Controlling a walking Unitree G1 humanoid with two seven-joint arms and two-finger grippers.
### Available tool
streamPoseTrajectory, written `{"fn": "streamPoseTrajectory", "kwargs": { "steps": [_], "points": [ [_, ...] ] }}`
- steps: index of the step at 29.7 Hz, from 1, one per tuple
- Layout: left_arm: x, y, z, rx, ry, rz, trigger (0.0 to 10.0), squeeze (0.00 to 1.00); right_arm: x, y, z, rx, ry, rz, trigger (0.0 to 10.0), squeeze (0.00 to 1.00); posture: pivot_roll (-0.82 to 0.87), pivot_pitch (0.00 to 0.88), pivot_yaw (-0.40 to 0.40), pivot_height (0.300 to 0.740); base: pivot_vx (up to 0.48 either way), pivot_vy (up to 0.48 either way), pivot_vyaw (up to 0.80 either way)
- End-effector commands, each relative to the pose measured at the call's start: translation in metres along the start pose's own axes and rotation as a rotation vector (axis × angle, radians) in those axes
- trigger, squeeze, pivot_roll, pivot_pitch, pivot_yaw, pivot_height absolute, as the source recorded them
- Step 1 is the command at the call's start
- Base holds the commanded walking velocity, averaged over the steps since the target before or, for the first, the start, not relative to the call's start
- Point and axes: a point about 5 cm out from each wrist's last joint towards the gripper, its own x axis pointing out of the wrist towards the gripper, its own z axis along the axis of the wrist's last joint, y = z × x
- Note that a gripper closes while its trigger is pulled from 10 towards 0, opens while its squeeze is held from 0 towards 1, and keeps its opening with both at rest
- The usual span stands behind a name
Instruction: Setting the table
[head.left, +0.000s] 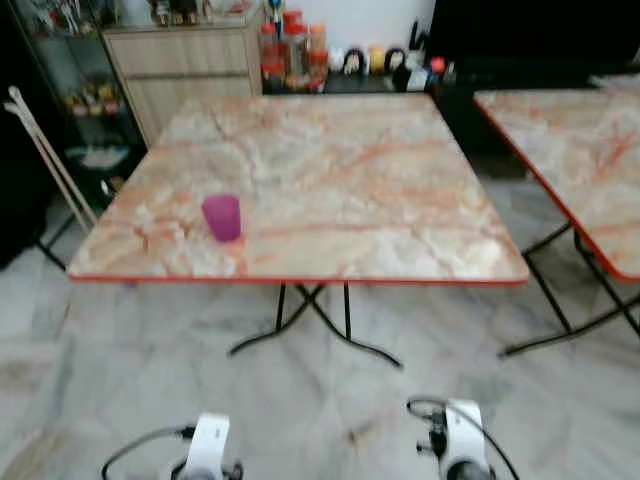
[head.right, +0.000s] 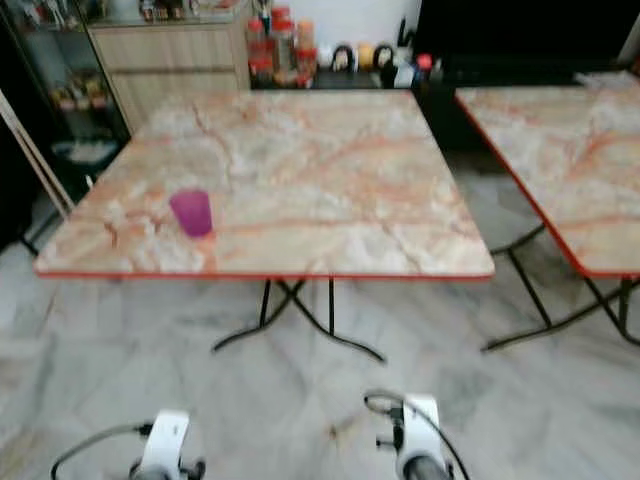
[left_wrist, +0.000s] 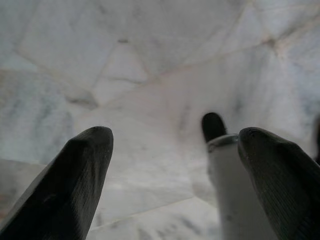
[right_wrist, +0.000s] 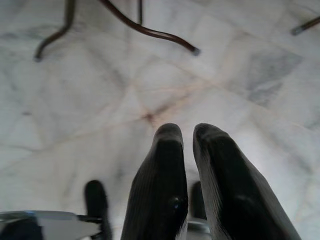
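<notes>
I stand a little back from a square folding table (head.left: 330, 190) with a pink-veined marble-pattern top and a red edge. On it, near my front-left corner, a purple plastic cup (head.left: 222, 217) stands upright, its long axis vertical and its open mouth pointing up; it tapers slightly toward its base and touches nothing else. A second table (head.left: 580, 160) of the same pattern stands to my right, well apart from the first. Behind the table, a wooden cabinet (head.left: 180, 65) and a row of jars and bottles (head.left: 295, 50) line the wall.

Both my arms hang low over the marble floor (head.left: 300, 400). My left gripper (left_wrist: 175, 165) is spread wide, with the pale floor tiles showing between its two black fingers (left_wrist: 75, 180) and nothing in between. My right gripper (right_wrist: 186, 135) is pressed nearly closed, the fingertips just beside each other with only a thin slit, and nothing between them.

My right wrist camera picks up the table's curved black legs (right_wrist: 145, 30) on the floor ahead. The head views show those legs crossing beneath the tabletop.
</notes>
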Motion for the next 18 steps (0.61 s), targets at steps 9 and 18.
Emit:
{"fn": "streamPoseTrajectory", "kwargs": {
  "steps": [9, 18],
  "points": [
    [0.0004, -0.0022, 0.0013, -0.010, 0.004, 0.000, 10.0, 0.00, -0.0005, -0.0070, 0.0006, 0.014, -0.002, -0.024, 10.0, 0.00, -0.03, 0.000, 0.030, 0.740, 0.000, 0.357, 0.00],
    [0.0003, -0.0004, 0.0014, 0.020, 0.001, 0.002, 10.0, 0.00, -0.0005, -0.0046, -0.0006, 0.006, 0.004, -0.017, 10.0, 0.00, -0.02, 0.000, 0.030, 0.740, 0.000, 0.193, 0.00]
  ]
}}
